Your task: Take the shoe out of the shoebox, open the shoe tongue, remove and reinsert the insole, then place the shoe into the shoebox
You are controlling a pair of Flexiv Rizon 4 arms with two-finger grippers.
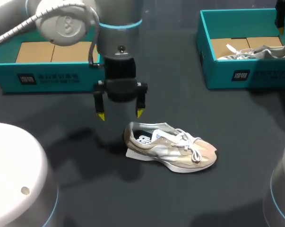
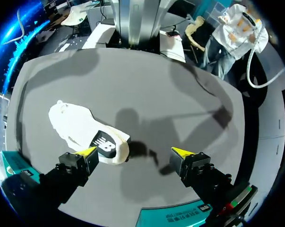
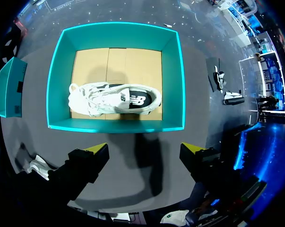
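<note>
Shoes, two: table shoe [image 1: 173, 151] upright mid-table, heel beside left gripper [image 1: 120, 114], fingers apart. Boxed shoe [image 3: 115, 99] inside right shoebox [image 3: 115, 126], under right gripper [image 3: 144, 149], fingers apart. Shoeboxes, two, including left shoebox [image 1: 47, 75].

The silver-grey left arm [image 1: 116, 28], with its white joint housing, comes in from the left and points its wrist straight down. Its black two-fingered left tool [image 1: 120, 114] hangs with its yellow tips spread wide, gripping nothing. The matching black right tool [image 3: 145, 147] also faces down, fingers wide apart and empty.
</note>
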